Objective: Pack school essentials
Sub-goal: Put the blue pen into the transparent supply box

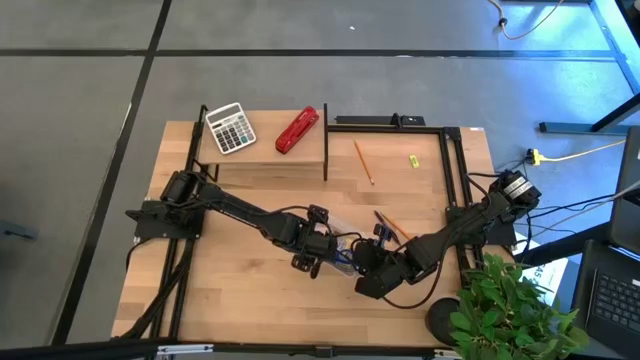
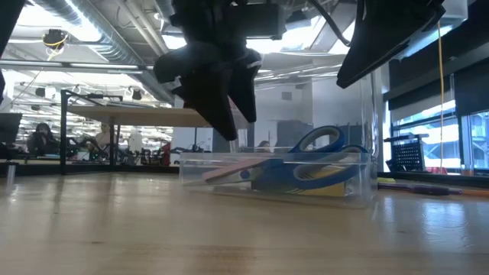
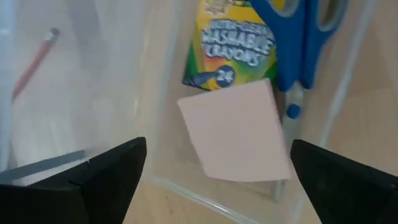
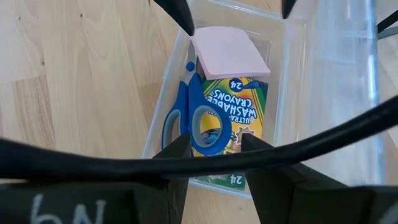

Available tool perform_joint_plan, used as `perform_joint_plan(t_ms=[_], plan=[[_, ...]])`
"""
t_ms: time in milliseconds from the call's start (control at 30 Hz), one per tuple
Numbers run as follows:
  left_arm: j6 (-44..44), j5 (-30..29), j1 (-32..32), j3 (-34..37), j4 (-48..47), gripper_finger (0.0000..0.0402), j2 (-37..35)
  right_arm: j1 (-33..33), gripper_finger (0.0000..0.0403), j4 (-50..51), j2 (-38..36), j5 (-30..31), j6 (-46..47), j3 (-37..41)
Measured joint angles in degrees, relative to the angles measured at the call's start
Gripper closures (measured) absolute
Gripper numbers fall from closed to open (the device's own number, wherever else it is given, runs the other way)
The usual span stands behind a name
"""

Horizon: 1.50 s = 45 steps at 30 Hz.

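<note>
Wooden tabletop (image 1: 250, 290), with a clear box (image 2: 359, 183) near the front middle. Inside it: crayon pack (image 4: 239, 109), blue scissors (image 4: 186, 118) beside it, pink pad (image 3: 239, 130) lying on top. Left gripper (image 3: 214, 180) hangs just above the pad, fingers (image 3: 112, 174) spread wide, released, pad between them but untouched. Right gripper (image 4: 214, 146) hovers over the scissors' handles, fingers part open, grasping nothing.

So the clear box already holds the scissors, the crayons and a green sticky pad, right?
Nearly. The clear box does hold the scissors and the crayons, but the sticky pad is pink, not green. The right wrist view shows it lying on top of the crayon pack.
</note>
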<state>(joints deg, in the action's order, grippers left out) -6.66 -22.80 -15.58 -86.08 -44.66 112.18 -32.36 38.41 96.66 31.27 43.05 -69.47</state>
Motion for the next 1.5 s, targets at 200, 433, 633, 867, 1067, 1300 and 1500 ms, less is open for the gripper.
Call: perform_joint_plan(t_ms=[200,433,633,867,1067,1300,1500], plan=[[1.34,2.87,-0.91,0.0,-0.92,0.0008,-0.01,-0.04,0.0258,0.02,0.0,-0.04,0.0,0.0],[7.4,3.4,-2.88,-0.86,-5.36,0.0008,-2.37,0.0,0.0258,-0.39,0.0,0.03,0.0,-0.02],[13.2,4.32,-5.76,-0.94,-8.9,0.0008,-7.84,0.0,0.0258,-1.14,0.0,0.03,0.0,-0.02],[15.6,3.82,-7.4,-0.98,-9.35,0.0008,-12.96,0.0,0.0258,-1.55,0.0,0.04,0.0,-0.02],[18.31,2.81,-7.05,-0.98,-9.97,0.0008,-15.0,0.0,0.0258,-1.88,0.0,0.02,0.0,-0.02],[23.4,-3.33,-6.94,-0.98,-10.43,0.0008,-18.15,0.0,0.0258,-5.18,0.0,0.16,-0.01,-0.02],[27.16,-5.36,-6.55,-0.98,-10.99,0.0008,-20.33,0.0,0.0258,-6.56,0.02,0.06,-0.28,-0.02]])
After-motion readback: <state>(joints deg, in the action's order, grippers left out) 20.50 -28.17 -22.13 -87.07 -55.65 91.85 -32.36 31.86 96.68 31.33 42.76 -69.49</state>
